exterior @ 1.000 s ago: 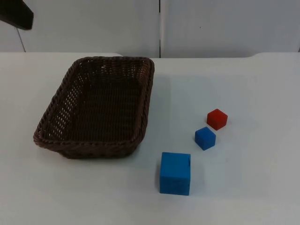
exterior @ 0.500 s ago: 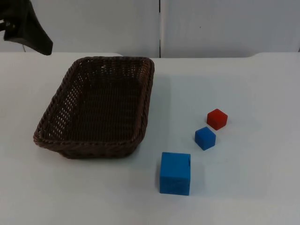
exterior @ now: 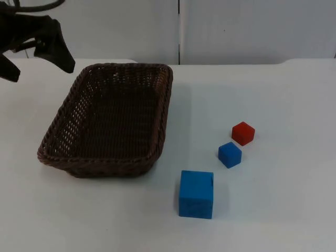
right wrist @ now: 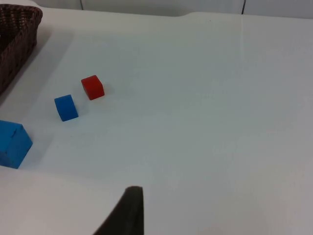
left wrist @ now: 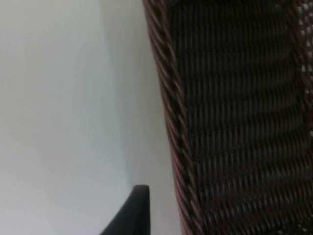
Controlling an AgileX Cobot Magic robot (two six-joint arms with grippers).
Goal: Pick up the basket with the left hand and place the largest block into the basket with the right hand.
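A dark brown wicker basket (exterior: 107,118) stands empty on the table's left half. My left gripper (exterior: 38,67) hovers open above the table just off the basket's far-left corner, one finger (exterior: 64,59) close to the rim. In the left wrist view the basket's woven rim (left wrist: 172,122) runs right beside a black fingertip (left wrist: 136,210). The large blue block (exterior: 196,193) lies near the front, right of the basket. The right arm waits off to the right; its wrist view takes in the large blue block (right wrist: 12,144).
A small blue block (exterior: 230,155) and a small red block (exterior: 243,133) lie right of the basket, beyond the large block. Both show in the right wrist view, small blue block (right wrist: 66,107) and red block (right wrist: 92,87). The grey partition wall (exterior: 236,29) closes the table's far edge.
My left gripper has come down and to the right from the upper left corner toward the basket's far-left corner, and its open fingers now show. Blocks and basket have not moved.
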